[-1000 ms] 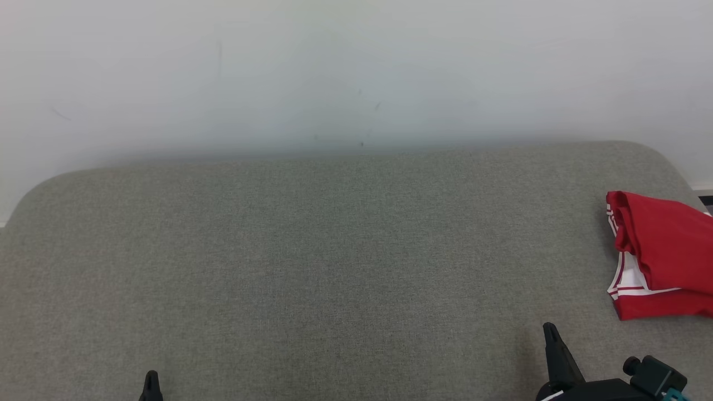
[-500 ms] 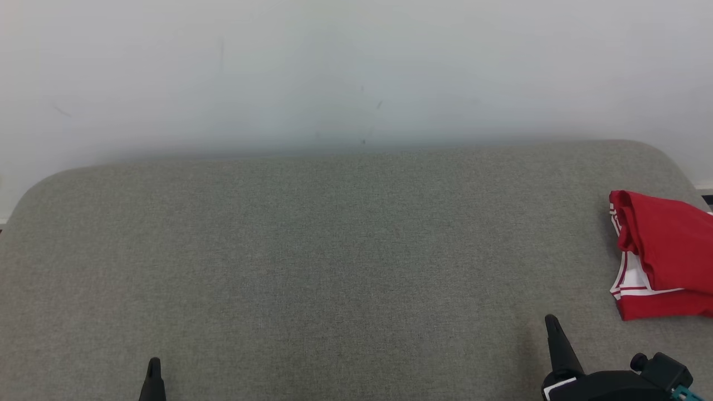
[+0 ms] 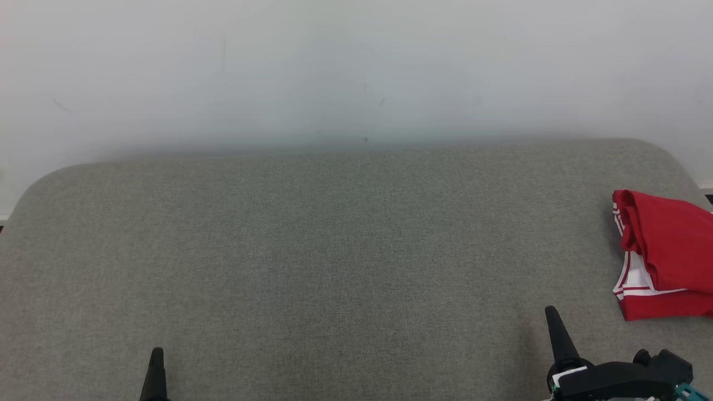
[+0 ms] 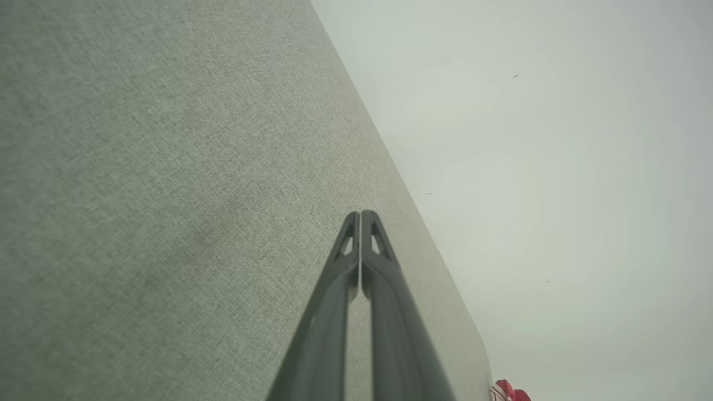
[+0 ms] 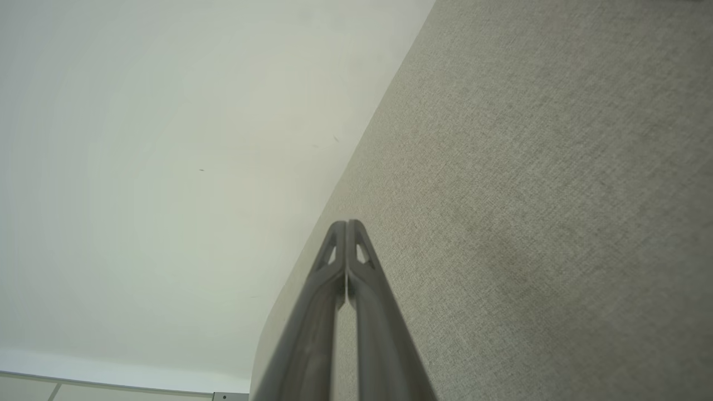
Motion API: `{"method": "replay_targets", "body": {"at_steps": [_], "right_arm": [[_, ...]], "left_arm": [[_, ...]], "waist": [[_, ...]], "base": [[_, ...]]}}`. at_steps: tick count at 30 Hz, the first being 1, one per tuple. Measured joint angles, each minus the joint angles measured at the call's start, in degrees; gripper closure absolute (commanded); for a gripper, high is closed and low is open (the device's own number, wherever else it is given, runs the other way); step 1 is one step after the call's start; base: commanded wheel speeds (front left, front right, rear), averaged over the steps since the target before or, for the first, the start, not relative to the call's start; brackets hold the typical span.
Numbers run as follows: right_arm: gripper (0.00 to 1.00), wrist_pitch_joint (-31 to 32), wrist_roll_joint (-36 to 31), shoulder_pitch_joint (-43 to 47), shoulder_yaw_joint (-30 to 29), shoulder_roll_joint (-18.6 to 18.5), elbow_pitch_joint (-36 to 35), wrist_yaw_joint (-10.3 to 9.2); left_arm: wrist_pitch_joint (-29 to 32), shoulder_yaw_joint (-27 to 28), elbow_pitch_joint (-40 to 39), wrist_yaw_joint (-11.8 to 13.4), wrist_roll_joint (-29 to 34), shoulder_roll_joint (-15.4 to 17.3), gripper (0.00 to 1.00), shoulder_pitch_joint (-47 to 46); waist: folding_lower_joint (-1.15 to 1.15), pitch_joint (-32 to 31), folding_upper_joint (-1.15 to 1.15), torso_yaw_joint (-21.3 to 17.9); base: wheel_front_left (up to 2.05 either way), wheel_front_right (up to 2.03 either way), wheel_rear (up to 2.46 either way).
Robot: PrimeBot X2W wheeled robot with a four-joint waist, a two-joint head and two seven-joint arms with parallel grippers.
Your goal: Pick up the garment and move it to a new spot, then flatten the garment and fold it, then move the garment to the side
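My left tool [image 3: 156, 368] sits low at the left and my right tool [image 3: 553, 322] low at the right, each with its two dark fingers pressed together on nothing, above a grey cloth-covered bench [image 3: 334, 250]. The red garment [image 3: 665, 245] with white trim lies folded at the bench's right edge, near my right tool but apart from it, and the frame cuts part of it off. I judge that reaching in with my fingers together could push it off that edge, and pinching only one loose layer could drag it into a messy heap.
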Motion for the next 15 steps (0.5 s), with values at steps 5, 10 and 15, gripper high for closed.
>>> {"method": "replay_targets", "body": {"at_steps": [5,10,15], "right_arm": [[1.00,0.53,3.13,-0.41,-0.20,-0.01,-0.01,0.00],[1.00,1.05,6.12,-0.74,-0.34,-0.01,-0.02,0.00],[1.00,1.55,8.99,-1.21,-0.46,0.00,-0.04,0.00]], "left_arm": [[0.75,0.08,0.00,-0.37,-2.88,0.01,1.00,-0.71],[1.38,0.16,0.00,-0.47,-5.53,0.02,1.00,-1.14],[2.11,0.25,0.00,-0.63,-8.22,0.03,1.00,-1.68]], "waist": [[0.00,0.11,0.00,0.10],[0.00,0.22,0.00,0.19],[0.00,0.33,0.00,0.29]], "base": [[0.00,0.00,0.00],[0.00,0.00,0.00],[0.00,0.00,0.00]]}}
